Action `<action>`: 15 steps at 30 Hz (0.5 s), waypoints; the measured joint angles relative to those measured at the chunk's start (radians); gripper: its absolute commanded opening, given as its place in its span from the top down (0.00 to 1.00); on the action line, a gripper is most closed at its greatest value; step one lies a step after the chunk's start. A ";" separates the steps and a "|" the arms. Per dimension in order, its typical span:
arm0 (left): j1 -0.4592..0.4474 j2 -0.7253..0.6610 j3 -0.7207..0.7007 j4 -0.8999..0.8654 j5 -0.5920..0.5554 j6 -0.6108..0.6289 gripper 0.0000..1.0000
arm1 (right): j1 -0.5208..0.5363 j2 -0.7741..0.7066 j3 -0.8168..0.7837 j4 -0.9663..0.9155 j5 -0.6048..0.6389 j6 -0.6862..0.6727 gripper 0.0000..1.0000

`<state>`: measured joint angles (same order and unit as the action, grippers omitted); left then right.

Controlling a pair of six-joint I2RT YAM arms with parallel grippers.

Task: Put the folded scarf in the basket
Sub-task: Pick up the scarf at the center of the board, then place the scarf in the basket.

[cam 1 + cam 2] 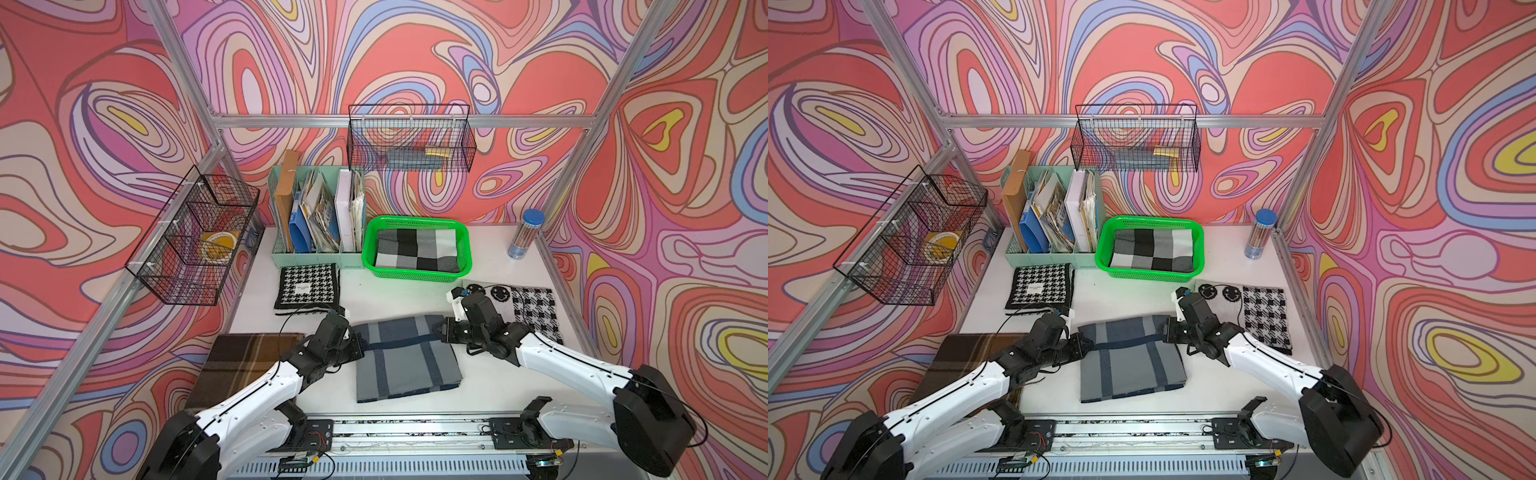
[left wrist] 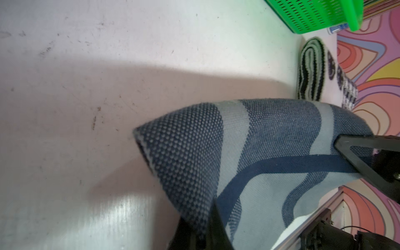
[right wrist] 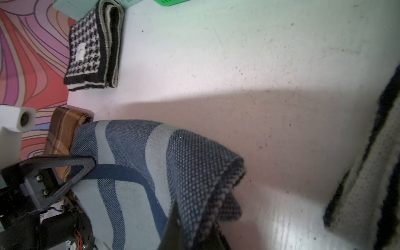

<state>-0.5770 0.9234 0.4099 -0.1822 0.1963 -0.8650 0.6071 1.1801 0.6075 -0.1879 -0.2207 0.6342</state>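
The folded scarf (image 1: 407, 357) (image 1: 1131, 357), grey with dark blue stripes, lies mid-table near the front. My left gripper (image 1: 360, 347) (image 2: 199, 216) is shut on its far left corner. My right gripper (image 1: 438, 330) (image 3: 190, 223) is shut on its far right corner. In both wrist views the pinched far edge of the scarf (image 2: 259, 151) (image 3: 140, 173) is raised off the table. The bright green basket (image 1: 415, 274) (image 1: 1150, 275) stands behind it, and a black, grey and white checked cloth (image 1: 417, 249) lies inside.
A houndstooth scarf (image 1: 307, 286) lies at the back left, a brown plaid one (image 1: 245, 365) at the front left, and a smiley-and-check one (image 1: 528, 307) on the right. A mint file organizer (image 1: 316, 216), two black wire baskets (image 1: 195, 237) (image 1: 409, 139) and a blue-capped tube (image 1: 525, 235) line the back.
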 measured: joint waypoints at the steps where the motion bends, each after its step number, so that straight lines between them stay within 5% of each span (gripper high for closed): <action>1: -0.003 -0.031 0.000 -0.012 0.003 -0.002 1.00 | 0.003 -0.022 -0.003 -0.005 0.000 0.001 1.00; 7: -0.013 -0.172 0.005 -0.067 0.007 -0.014 1.00 | 0.012 -0.179 -0.006 -0.038 0.025 0.011 1.00; 15: -0.018 -0.182 0.145 -0.141 0.011 -0.008 1.00 | 0.016 -0.262 0.011 -0.126 0.105 0.014 1.00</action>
<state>-0.5953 0.7410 0.5545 -0.3229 0.2070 -0.8726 0.6231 0.9184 0.6189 -0.3141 -0.1154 0.6483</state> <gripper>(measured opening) 0.080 0.073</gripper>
